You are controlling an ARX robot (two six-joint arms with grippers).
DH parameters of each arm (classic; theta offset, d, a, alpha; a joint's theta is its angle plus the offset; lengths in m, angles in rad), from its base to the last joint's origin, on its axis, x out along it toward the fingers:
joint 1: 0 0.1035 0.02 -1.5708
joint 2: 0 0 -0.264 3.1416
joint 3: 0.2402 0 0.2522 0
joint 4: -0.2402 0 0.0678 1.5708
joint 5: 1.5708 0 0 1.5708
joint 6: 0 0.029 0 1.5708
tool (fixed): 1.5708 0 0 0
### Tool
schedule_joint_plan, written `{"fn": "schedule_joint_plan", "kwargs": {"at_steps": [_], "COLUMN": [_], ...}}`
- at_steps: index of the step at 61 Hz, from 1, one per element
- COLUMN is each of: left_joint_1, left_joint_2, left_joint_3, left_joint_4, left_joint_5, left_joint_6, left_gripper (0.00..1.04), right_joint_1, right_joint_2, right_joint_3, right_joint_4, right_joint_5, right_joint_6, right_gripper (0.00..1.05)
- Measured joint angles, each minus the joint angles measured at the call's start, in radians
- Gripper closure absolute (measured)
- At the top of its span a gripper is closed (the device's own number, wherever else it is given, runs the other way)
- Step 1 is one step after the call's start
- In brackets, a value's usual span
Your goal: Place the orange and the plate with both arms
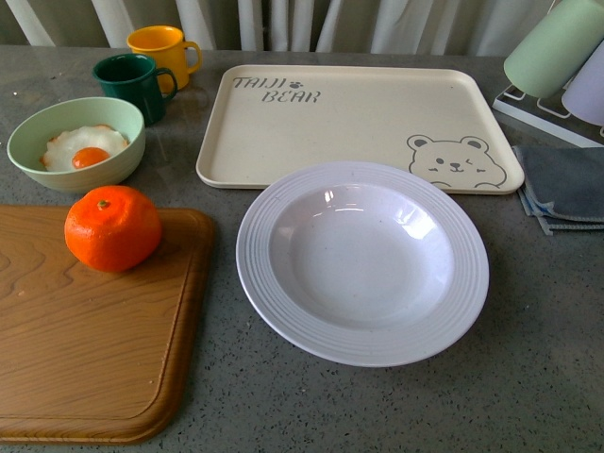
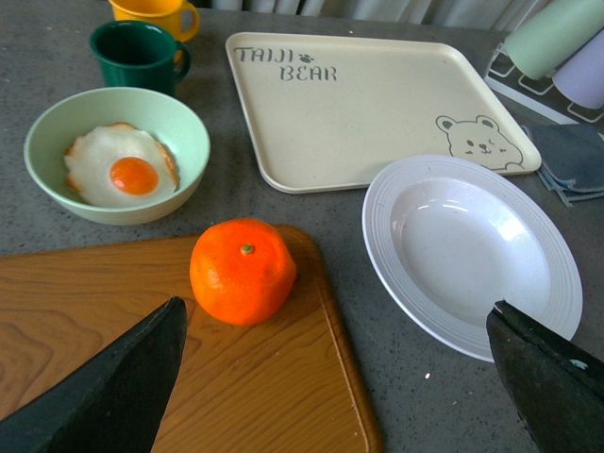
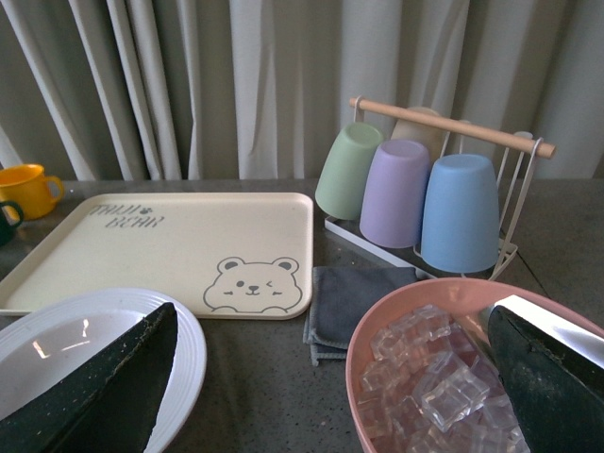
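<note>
The orange (image 1: 112, 227) sits on the far right corner of a wooden cutting board (image 1: 85, 349), at the left of the front view. It also shows in the left wrist view (image 2: 243, 270). The white ridged plate (image 1: 361, 261) lies empty on the grey table, right of the board, in front of the cream bear tray (image 1: 349, 123). The plate also shows in the left wrist view (image 2: 472, 250) and its edge in the right wrist view (image 3: 66, 354). My left gripper (image 2: 335, 363) is open, above the board's right edge, short of the orange. My right gripper (image 3: 330, 363) is open, over the table right of the plate. Neither arm shows in the front view.
A pale green bowl (image 1: 77, 142) with a fried egg stands behind the board, with a dark green mug (image 1: 132, 85) and a yellow mug (image 1: 162, 52) beyond. A grey cloth (image 1: 564, 186) and a cup rack (image 3: 429, 193) are at the right. A pink bowl of ice cubes (image 3: 444, 377) lies under my right gripper.
</note>
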State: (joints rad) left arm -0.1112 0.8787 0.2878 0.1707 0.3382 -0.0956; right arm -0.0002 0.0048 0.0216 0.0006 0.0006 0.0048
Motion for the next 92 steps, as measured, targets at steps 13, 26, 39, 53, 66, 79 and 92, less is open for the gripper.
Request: {"fn": "schedule_joint_plan", "kwargs": {"at_steps": [13,26,39,53,66,79,92], "left_joint_1": [-0.054,-0.077,-0.075,-0.075,-0.073,-0.066,-0.043], "left_joint_2": [0.326,0.555,0.664,0.743,0.778,0.812,0.851], "left_joint_3": [0.043,0.090,0.135,0.153,0.172,0.192,0.231], "left_joint_4": [0.245,0.367,0.408,0.431,0.441,0.445,0.451], "left_joint_5": [-0.037,-0.074,-0.086,-0.102,-0.112,-0.130,-0.148], "left_joint_6": [-0.006,0.005,0.020,0.037,0.060,0.089,0.107], "left_gripper": [0.09,0.09,0.09,0.09,0.09,0.09,0.09], "right_joint_1": [0.000,0.000,0.000,0.000,0.000,0.000,0.000], "right_joint_2": [0.000,0.000,0.000,0.000,0.000,0.000,0.000], "right_joint_3": [0.000,0.000,0.000,0.000,0.000,0.000,0.000], "right_joint_4": [0.000,0.000,0.000,0.000,0.000,0.000,0.000], "right_joint_5": [0.000,0.000,0.000,0.000,0.000,0.000,0.000], "right_joint_6": [0.000,0.000,0.000,0.000,0.000,0.000,0.000], "right_gripper": [0.09,0.09,0.09,0.09,0.09,0.09,0.09]}}
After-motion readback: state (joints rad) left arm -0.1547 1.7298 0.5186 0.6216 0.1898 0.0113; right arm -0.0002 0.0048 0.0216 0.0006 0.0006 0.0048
